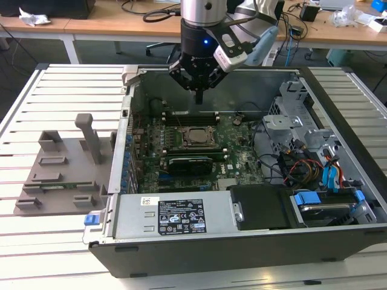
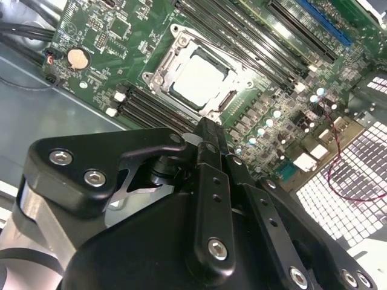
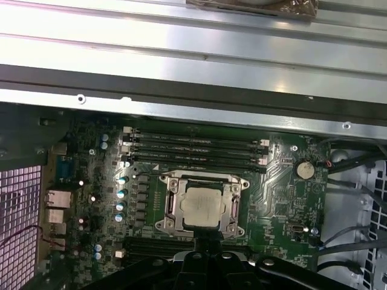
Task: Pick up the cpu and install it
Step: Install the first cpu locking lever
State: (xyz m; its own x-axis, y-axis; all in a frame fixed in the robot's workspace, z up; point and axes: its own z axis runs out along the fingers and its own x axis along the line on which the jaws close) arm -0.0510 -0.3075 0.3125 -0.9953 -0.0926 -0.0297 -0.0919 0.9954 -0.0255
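Silver cpu (image 3: 202, 204) seated flat in motherboard socket frame (image 3: 201, 203) | gripper (image 1: 198, 95) hovering above, jaws pressed together, empty | cpu straight below jaw tips, well apart

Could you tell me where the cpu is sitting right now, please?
The cpu lies flat inside the socket frame on the green motherboard, between the memory slots; in the exterior view it is below the pincer.
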